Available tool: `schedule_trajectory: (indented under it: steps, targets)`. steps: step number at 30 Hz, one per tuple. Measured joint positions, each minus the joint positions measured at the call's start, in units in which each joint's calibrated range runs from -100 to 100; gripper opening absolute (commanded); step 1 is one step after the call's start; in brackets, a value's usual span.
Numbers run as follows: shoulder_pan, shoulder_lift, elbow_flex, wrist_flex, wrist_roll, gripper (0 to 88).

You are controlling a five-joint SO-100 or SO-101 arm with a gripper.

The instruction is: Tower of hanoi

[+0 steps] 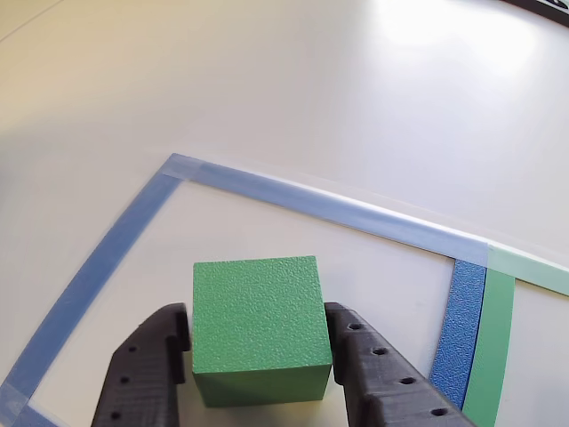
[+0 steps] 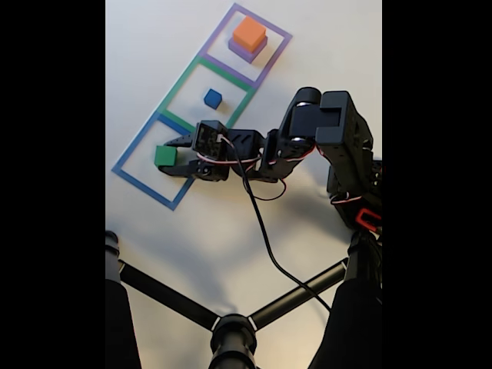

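Gripper (image 1: 260, 365) has its two black fingers spread to either side of the green cube (image 1: 258, 325), close to its flanks but whether they press cannot be told; the cube sits on the table (image 1: 267, 89) inside the blue-taped square (image 2: 146, 157). It looks rigid, light and grainy-faced, so the opposed flat sides should hold well. Count, near to far: one green cube, one blue cube (image 2: 213, 98), one orange cube (image 2: 250, 34) stacked on one purple block (image 2: 244, 51).

Black plastic robot arm (image 2: 307, 138) of blocky jointed segments, matte black two-finger gripper (image 1: 260, 356) with thick fingers (image 1: 387, 378) dotted by small round holes, red and white wires along the forearm, a thin black cable (image 2: 265, 231) trailing loose, small red part near the base.
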Motion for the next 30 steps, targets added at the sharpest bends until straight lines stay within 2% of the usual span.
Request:
schedule_trajectory:
  steps: [11,17,21,26,30]
  targets:
    - [0.4,0.17,0.09,-0.88,0.0,25.6]
    - [0.4,-8.74,0.43,3.43,0.94,25.3]
    - [0.8,-18.83,0.43,13.32,0.94,20.1]
    - [3.79,-35.98,0.52,36.12,0.94,2.0]
    - [7.59,-49.26,-0.17,55.98,0.94,0.0]
